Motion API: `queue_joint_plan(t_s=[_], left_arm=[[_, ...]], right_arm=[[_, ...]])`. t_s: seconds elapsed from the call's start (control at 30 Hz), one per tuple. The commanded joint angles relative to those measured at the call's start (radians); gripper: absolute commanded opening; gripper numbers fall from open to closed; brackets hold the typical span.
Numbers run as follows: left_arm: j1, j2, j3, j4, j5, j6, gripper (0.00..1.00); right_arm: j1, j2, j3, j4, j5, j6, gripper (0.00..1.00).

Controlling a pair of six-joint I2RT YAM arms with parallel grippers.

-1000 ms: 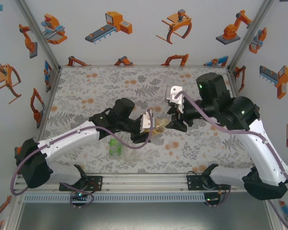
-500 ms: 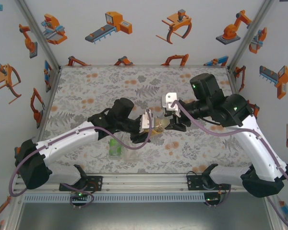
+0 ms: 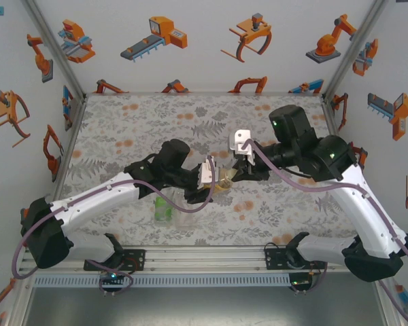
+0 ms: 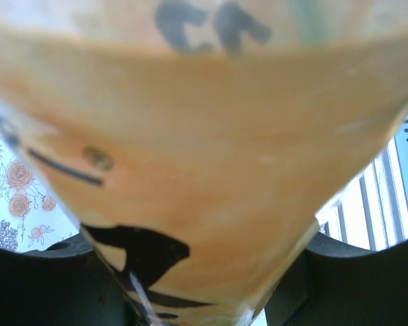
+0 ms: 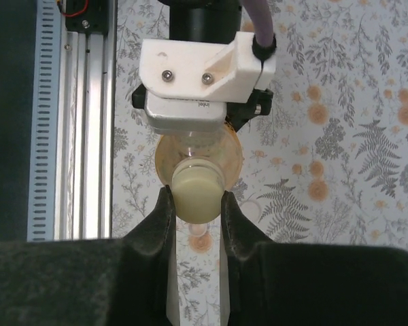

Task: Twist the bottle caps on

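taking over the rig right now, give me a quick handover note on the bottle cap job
Left hand: shut on the amber bottle, held sideways with its neck toward the right arm.
Right hand: shut on the yellowish cap, which sits on that bottle's neck.
Green bottle and clear bottle: on the table beside the left arm; too small to tell if they are capped.
Done: cap on the neck and gripped.
Left: probably twist it tight, release, set the bottle down, then check the other two.
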Motion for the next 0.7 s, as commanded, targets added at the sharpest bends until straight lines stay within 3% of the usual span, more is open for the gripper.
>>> queue_joint_plan(t_s=[0.0, 0.17, 0.27, 0.47, 0.57, 0.67], left_arm=[[-0.007, -0.029, 0.027, 0.009, -0.023, -0.001, 0.0], [-0.008, -0.023, 0.026, 0.026, -0.059, -0.002, 0.0], [-0.009, -0.018, 0.027, 0.038, -0.066, 0.001, 0.0], [-0.01, 0.0, 0.034, 0.051, -0.063, 0.002, 0.0], [-0.011, 0.003, 0.04, 0.051, -0.063, 0.003, 0.0], [-0.012, 0.007, 0.045, 0.051, -0.064, 0.008, 0.0]], right_arm=[[0.002, -0.033, -0.06, 0.126, 0.046, 0.276, 0.04], [0.002, -0.065, -0.145, 0.208, 0.158, 0.761, 0.0], [0.002, -0.082, -0.2, 0.242, 0.229, 1.133, 0.0], [0.002, -0.073, -0.232, 0.147, 0.33, 1.695, 0.0], [0.004, -0.066, -0.237, 0.147, 0.332, 1.787, 0.0], [0.003, -0.049, -0.213, 0.116, 0.354, 1.778, 0.03]])
